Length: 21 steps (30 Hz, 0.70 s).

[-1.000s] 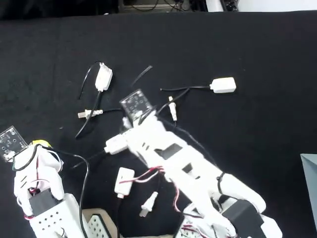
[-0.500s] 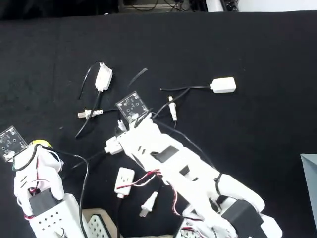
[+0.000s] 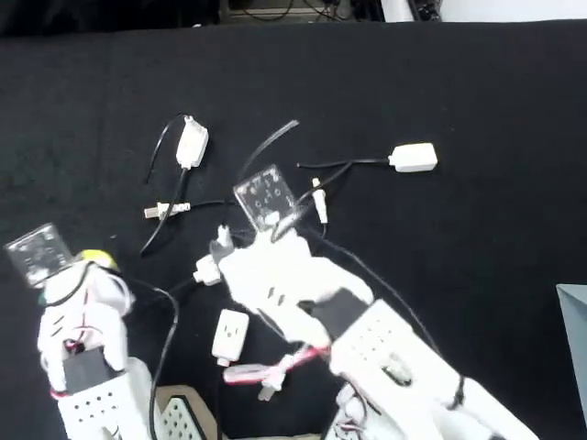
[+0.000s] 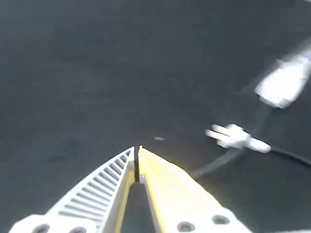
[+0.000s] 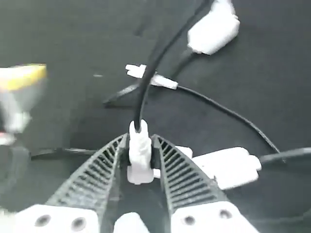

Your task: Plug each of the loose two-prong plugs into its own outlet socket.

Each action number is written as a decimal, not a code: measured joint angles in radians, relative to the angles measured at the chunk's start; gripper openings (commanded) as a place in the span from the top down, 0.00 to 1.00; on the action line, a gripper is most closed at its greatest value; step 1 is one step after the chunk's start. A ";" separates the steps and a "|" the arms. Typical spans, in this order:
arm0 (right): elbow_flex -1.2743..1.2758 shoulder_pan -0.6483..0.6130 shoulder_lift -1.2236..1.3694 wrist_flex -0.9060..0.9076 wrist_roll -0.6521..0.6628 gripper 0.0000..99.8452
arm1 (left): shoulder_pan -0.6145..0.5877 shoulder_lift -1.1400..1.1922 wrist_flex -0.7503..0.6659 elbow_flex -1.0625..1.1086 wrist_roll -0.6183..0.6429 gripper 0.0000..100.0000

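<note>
Hovering over the black worktop (image 3: 477, 110), the right end effector (image 5: 140, 139) pinches a white two-prong plug (image 5: 140, 165) by its body, cord trailing ahead, with an outlet socket (image 5: 228, 167) lying just beside it. Squaring prongs to slots before pushing looks key. The left end effector (image 4: 137, 156) sits pressed together, empty.

Black table (image 3: 495, 92), a grey-blue corner (image 3: 575, 316) at its edge, a white strip (image 3: 514, 9) beyond the far side
</note>
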 measured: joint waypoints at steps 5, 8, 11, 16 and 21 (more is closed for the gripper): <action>0.054 -0.044 -0.158 0.003 0.018 0.99 | 0.209 0.000 -0.057 -0.034 0.000 0.97; 0.075 -0.049 -0.204 0.003 0.051 0.99 | 0.296 0.000 -0.158 -0.038 0.000 0.97; 0.080 -0.051 -0.209 0.003 0.052 0.99 | 0.373 0.000 -0.256 -0.038 0.000 0.97; 0.080 -0.051 -0.210 0.075 0.061 0.99 | 0.509 0.000 -0.288 -0.034 -0.112 0.97; 0.080 -0.058 -0.210 0.133 0.072 0.99 | 0.608 0.000 -0.288 -0.018 -0.267 0.97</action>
